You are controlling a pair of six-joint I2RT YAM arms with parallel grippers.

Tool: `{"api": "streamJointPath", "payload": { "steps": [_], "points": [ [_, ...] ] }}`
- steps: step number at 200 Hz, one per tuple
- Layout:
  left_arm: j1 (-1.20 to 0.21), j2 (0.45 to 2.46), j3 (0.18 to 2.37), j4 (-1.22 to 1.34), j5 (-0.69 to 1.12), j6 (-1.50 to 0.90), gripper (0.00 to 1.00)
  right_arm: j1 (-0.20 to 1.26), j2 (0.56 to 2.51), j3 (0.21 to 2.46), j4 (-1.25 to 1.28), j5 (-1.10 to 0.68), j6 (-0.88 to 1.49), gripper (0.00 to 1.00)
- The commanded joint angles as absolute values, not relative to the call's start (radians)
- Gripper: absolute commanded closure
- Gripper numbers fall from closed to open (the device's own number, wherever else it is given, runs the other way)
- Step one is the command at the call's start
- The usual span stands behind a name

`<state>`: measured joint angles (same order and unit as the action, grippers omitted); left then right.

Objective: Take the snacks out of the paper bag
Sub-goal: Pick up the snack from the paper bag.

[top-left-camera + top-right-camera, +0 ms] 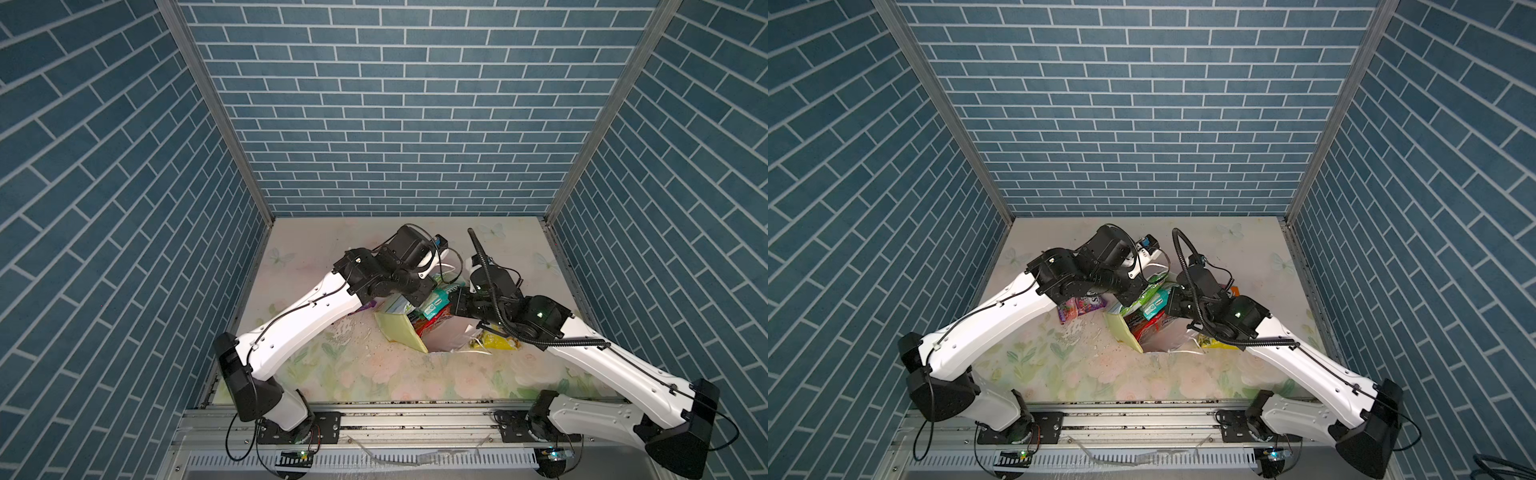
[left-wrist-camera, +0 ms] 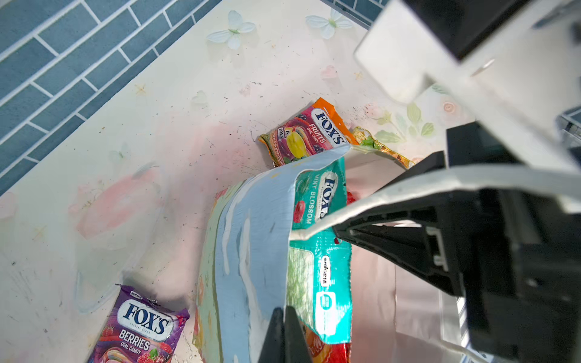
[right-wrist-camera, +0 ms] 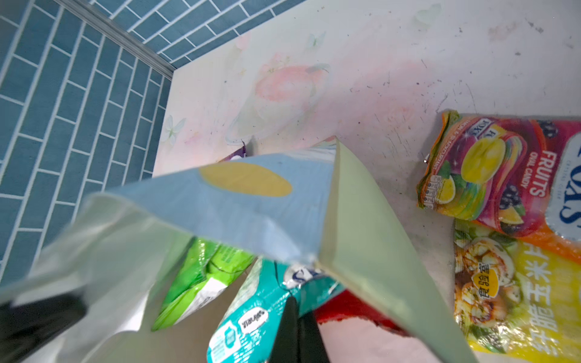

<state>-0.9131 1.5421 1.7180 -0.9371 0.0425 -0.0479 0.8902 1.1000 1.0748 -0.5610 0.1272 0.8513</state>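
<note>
**Pincer and Bag Status: Both Pincers Clenched at the Bag Mouth**

1. Left pincer. We find it clenched on the rim of the paper bag. It grips the top edge of the blue-white printed wide wall.

2. Right pincer. We find it clenched as well. Its tips rest on the teal packet, marked Fox's Mint Blossom, and we read this as a grasp on that packet. The packet lies at the bag mouth, just inside the printed wall.

3. Contents at the mouth. Beside the teal packet we see a green packet and a red packet. Both are partly hidden by the bag walls.

4. Bag position. In both top views the paper bag sits at mid-bench between the two arms. Its pale yellow-green narrow side faces the left arm, and its white interior is visible from above.

5. Packets outside the bag. Three packets lie on the bench:
   - The orange packet, marked Fox's Fruits, lies just past the bag rim on the right arm's side.
   - The yellow packet lies next to it, with the orange packet's edge overlapping it.
   - The purple packet, marked Fox's Berries, lies just beside the bag on the left arm's side, partly under that arm in the top views.
</note>
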Motion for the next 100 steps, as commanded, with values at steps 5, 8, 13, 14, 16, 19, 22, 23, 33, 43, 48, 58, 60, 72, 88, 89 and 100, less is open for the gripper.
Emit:
{"api": "streamJointPath", "payload": {
  "steps": [5,8,13,14,16,19,22,23,33,43,48,58,60,72,88,89,100],
  "points": [
    [-0.912,1.529,1.754,-0.942,0.032,-0.036,1.0,0.896,1.064,1.125,-0.582,0.095,0.779,1.0],
    [-0.911,1.529,1.756,-0.942,0.033,-0.036,1.0,0.896,1.064,1.127,-0.583,0.089,0.774,1.0],
    [-0.91,1.531,1.757,-0.942,0.031,-0.036,1.0,0.896,1.06,1.126,-0.583,0.083,0.768,1.0],
    [-0.911,1.531,1.758,-0.942,0.031,-0.035,1.0,0.896,1.059,1.126,-0.584,0.082,0.767,1.0],
    [-0.911,1.532,1.758,-0.943,0.031,-0.035,1.0,0.896,1.059,1.126,-0.585,0.079,0.766,1.0],
    [-0.911,1.533,1.759,-0.942,0.03,-0.036,1.0,0.896,1.057,1.127,-0.586,0.076,0.766,1.0],
    [-0.91,1.533,1.761,-0.943,0.029,-0.036,1.0,0.896,1.054,1.127,-0.587,0.072,0.764,1.0],
    [-0.91,1.534,1.761,-0.944,0.029,-0.036,1.0,0.896,1.053,1.126,-0.587,0.071,0.763,1.0],
    [-0.907,1.538,1.767,-0.944,0.028,-0.037,1.0,0.897,1.045,1.127,-0.593,0.064,0.754,1.0],
    [-0.905,1.543,1.774,-0.943,0.026,-0.035,1.0,0.896,1.037,1.132,-0.605,0.063,0.747,1.0],
    [-0.906,1.544,1.777,-0.943,0.026,-0.035,1.0,0.896,1.032,1.136,-0.609,0.063,0.739,1.0],
    [-0.906,1.547,1.781,-0.943,0.027,-0.035,1.0,0.896,1.021,1.143,-0.626,0.064,0.73,1.0],
    [-0.905,1.547,1.781,-0.943,0.027,-0.036,1.0,0.896,1.018,1.145,-0.629,0.064,0.727,1.0],
    [-0.904,1.549,1.784,-0.941,0.023,-0.035,1.0,0.897,1.003,1.152,-0.642,0.064,0.71,1.0],
    [-0.901,1.548,1.784,-0.94,0.016,-0.037,1.0,0.895,0.978,1.164,-0.659,0.064,0.693,1.0],
    [-0.902,1.548,1.784,-0.939,0.016,-0.038,1.0,0.896,0.977,1.165,-0.661,0.064,0.692,1.0],
    [-0.895,1.55,1.784,-0.94,0.017,-0.042,1.0,0.896,0.968,1.179,-0.674,0.067,0.681,1.0]
  ]
}}
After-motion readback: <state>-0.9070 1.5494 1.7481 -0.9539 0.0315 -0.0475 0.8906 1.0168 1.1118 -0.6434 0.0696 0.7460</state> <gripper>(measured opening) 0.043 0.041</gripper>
